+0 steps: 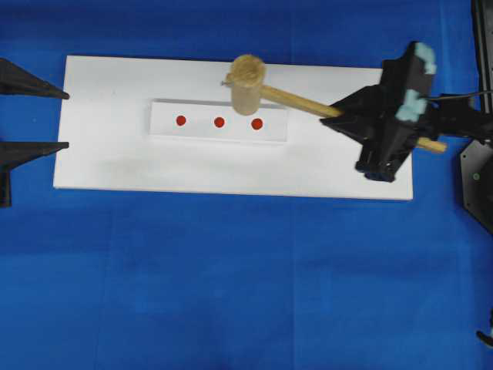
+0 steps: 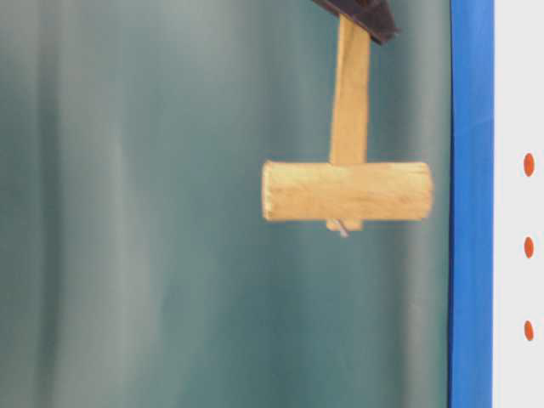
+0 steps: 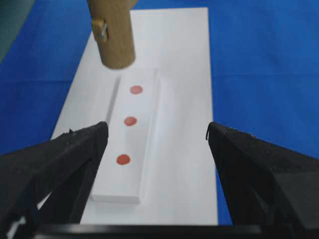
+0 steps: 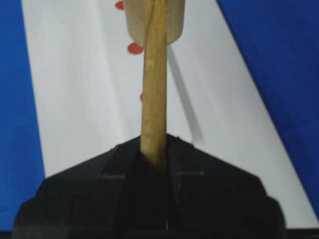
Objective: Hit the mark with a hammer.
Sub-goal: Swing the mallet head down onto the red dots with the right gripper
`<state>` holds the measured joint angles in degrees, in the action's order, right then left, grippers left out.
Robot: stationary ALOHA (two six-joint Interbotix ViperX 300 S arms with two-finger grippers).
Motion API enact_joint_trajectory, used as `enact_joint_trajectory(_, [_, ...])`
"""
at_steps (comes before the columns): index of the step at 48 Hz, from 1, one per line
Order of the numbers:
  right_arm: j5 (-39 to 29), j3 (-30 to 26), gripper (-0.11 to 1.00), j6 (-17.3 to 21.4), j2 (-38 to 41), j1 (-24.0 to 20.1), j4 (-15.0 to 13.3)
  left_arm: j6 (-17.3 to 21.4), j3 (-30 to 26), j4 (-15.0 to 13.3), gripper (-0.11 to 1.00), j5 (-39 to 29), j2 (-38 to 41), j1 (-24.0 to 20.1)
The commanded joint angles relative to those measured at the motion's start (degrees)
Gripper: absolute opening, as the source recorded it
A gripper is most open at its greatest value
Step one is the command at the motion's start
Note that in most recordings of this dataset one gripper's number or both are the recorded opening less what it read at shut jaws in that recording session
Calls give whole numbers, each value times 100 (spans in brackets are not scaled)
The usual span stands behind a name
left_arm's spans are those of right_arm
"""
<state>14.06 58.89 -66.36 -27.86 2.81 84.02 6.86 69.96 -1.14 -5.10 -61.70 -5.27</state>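
My right gripper [image 1: 333, 116] is shut on the thin handle of the light-wood hammer [image 1: 248, 83], whose thick round head hangs in the air over the back edge of a raised white strip [image 1: 200, 114]. Three red marks [image 1: 181, 120] [image 1: 219, 122] [image 1: 257, 123] lie in a row on the strip; the head is nearest the right one. The table-level view shows the hammer head [image 2: 347, 191] well off the board. In the right wrist view the handle [image 4: 154, 89] runs out from between the closed jaws. My left gripper [image 3: 158, 132] stands open and empty at the board's left end, its fingers [image 1: 46, 91] apart.
The strip rests on a flat white board [image 1: 231, 166] laid on a blue cloth [image 1: 246, 285]. A dark arm base [image 1: 477, 177] stands at the right edge.
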Motion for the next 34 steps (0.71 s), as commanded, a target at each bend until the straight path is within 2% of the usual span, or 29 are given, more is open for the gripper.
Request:
enact_joint_trajectory(1, [26, -44, 2, 0, -167, -35, -18, -9, -53, -9, 78, 44, 26, -9])
enact_joint_trajectory(15, [-35, 62, 2, 35, 158, -53, 0, -9, -53, -9, 78, 44, 26, -9])
enact_joint_trajectory(26, [-281, 211, 2, 123, 1213, -62, 413, 0, -53, -9, 78, 70, 26, -9])
enact_joint_trajectory(34, [-255, 114, 2, 97, 1116, -97, 334, -18, -53, -9, 78, 88, 18, -9])
